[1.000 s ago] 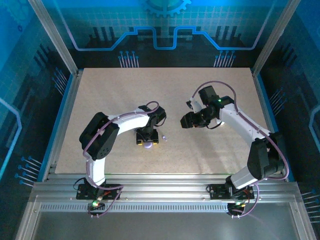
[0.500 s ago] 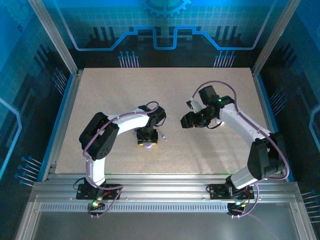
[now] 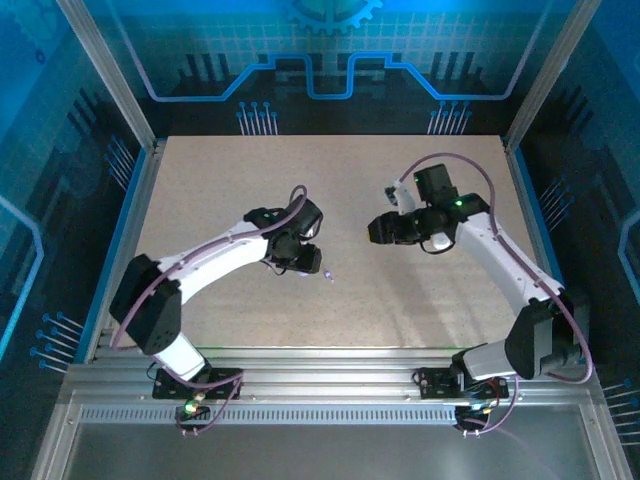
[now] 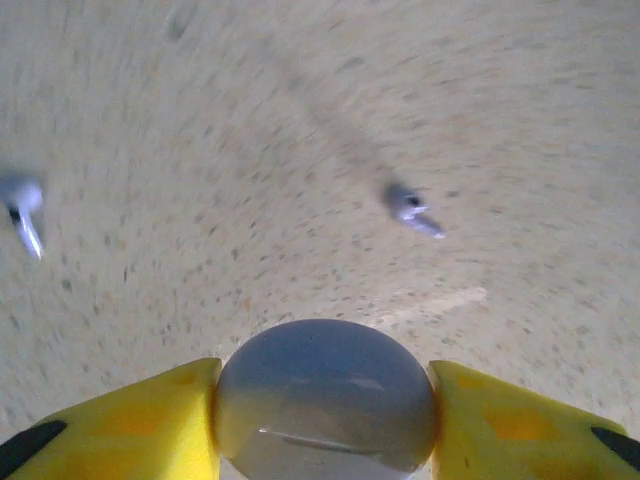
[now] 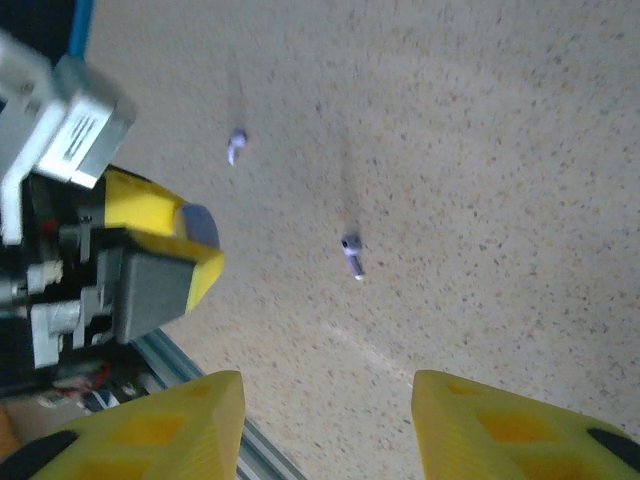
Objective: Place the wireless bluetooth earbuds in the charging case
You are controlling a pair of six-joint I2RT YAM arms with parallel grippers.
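Lavender charging case [image 4: 325,395] in left hand [image 4: 326,425]; two earbuds [image 4: 412,207] loose.

No legible text or labels.

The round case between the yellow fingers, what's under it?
Only speckled table shows past the case, with one earbud and a second earbud lying there. The spot straight beneath is covered by the case and fingers.

case [image 4: 325,395]: pale lavender-grey, glossy
my left fingers [image 4: 125,420]: yellow, black at the ends
my right fingers [image 5: 480,430]: yellow as well
earbuds [image 4: 410,208]: whitish purple
table [image 4: 300,90]: beige, dark speckles
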